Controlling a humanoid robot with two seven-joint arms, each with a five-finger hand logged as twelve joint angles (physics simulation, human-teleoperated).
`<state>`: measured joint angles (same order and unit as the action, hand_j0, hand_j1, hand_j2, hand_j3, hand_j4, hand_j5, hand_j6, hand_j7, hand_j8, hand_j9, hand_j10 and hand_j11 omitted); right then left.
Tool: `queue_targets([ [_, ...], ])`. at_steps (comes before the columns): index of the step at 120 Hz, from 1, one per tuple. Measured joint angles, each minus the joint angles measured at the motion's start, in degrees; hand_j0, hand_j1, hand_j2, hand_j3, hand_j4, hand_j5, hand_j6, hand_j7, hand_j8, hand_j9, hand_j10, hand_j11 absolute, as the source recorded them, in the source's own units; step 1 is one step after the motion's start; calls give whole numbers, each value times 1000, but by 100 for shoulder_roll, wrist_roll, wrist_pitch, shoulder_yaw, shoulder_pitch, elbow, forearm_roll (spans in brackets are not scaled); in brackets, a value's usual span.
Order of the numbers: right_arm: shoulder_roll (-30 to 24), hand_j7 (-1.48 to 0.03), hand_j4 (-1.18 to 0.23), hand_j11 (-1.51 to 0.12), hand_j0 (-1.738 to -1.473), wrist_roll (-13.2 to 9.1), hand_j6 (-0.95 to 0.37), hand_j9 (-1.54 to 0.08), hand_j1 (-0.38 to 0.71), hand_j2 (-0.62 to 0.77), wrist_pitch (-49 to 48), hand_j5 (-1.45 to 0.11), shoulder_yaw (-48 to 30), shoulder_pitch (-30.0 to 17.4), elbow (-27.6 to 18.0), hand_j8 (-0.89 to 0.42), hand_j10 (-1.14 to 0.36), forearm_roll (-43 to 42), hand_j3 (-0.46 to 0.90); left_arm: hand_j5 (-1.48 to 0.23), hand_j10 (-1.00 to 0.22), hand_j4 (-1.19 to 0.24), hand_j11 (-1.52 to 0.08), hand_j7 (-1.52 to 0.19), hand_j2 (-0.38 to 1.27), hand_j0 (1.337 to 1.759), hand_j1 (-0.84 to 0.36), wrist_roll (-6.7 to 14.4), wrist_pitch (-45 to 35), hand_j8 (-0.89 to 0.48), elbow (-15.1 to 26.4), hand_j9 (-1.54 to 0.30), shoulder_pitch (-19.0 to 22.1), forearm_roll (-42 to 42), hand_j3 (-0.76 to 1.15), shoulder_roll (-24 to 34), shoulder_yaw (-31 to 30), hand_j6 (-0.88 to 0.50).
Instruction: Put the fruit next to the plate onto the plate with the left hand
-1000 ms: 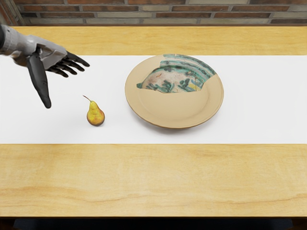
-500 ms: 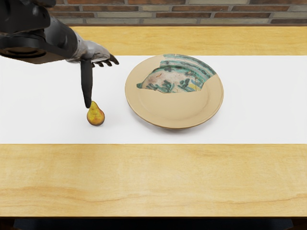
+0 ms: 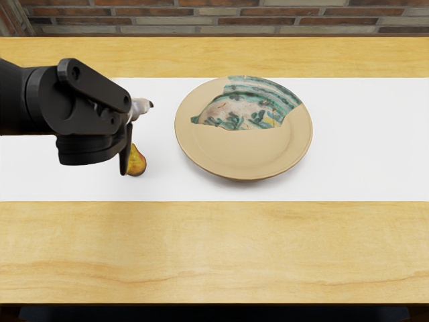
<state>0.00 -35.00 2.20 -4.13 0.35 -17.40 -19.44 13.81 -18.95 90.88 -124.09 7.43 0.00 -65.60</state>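
Your left hand (image 3: 137,107) crowds the pear (image 3: 138,162) near the mat's (image 3: 362,168) left end (gripping or not, I cannot tell); a glancing touch could roll it away from the plate (image 3: 201,155).

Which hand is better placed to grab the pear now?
Left. The left hand hangs right at the pear, left of the plate; the right arm is not in view.

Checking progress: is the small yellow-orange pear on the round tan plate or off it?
Off. The small yellow-orange pear sits on the white runner left of the round tan plate, partly behind the left hand.
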Motion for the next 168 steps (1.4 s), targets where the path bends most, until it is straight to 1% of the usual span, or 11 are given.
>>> queue_targets([
  [13,0,0,0,0,-1658,0,0,0,-349,0,0,0,0,0,0,0,0,-1,0,-30,-23,-23,-30,-30,5,1658,321,7,-58,-23,-64,-30,146,-35,0,0,99,-24],
  [23,0,0,0,0,-1658,0,0,0,-349,0,0,0,0,0,0,0,0,0,0,-32,-25,-25,-32,-32,5,1658,320,10,-148,-25,-208,-32,408,-39,0,0,123,-25],
  [37,0,0,0,0,-1658,0,0,0,-349,0,0,0,0,0,0,0,0,-1,0,-34,-26,-26,-33,-34,5,1658,318,15,-368,-26,-350,-33,516,-74,0,0,116,-26],
  [64,0,0,0,0,-1658,0,0,0,-349,0,0,0,0,0,0,0,0,-3,0,-35,-27,-27,-35,-35,6,1658,317,24,-481,-27,-470,-35,806,-809,0,0,105,-27],
  [76,0,0,0,0,-1658,0,0,0,-349,0,0,0,0,0,0,0,0,-3,0,-35,-27,-27,-35,-35,6,1658,317,24,-480,-27,-482,-35,833,-944,0,0,50,-28],
  [85,0,0,0,0,-1658,0,0,0,-349,0,0,0,0,0,0,0,0,-2,0,-37,-29,-29,-37,-37,6,1658,315,25,-483,-29,-575,-37,1043,-989,0,0,16,-29],
  [99,0,0,0,0,-1658,0,0,0,-349,0,0,0,0,0,0,0,0,-1,0,-65,-50,-50,-65,-65,10,1658,289,25,-492,-50,-697,-65,1092,-1025,0,0,-16,-50],
  [110,0,0,0,0,-1658,0,0,0,-349,0,0,0,0,0,0,0,0,-1,0,-82,-63,-63,-82,-82,13,1658,274,25,-494,-63,-783,-82,1224,-1101,0,0,-25,-63],
  [127,0,0,0,0,-1658,0,0,0,-349,0,0,0,0,0,0,0,0,0,0,-97,-74,-75,-96,-97,15,1658,260,25,-495,-75,-841,-97,1307,-1191,0,0,-23,-75],
  [157,0,0,0,0,-1658,0,0,0,-349,0,0,0,0,0,0,0,0,-2,0,-100,-77,-77,-100,-100,16,1658,257,25,-494,-77,-1126,-100,1649,-1231,0,0,-23,-77],
  [168,0,0,0,0,-1658,0,0,0,-349,0,0,0,0,0,0,0,0,-1,0,-87,-67,-67,-87,-87,14,1658,269,26,-491,-67,-1211,-87,1693,-1230,0,0,-23,-68],
])
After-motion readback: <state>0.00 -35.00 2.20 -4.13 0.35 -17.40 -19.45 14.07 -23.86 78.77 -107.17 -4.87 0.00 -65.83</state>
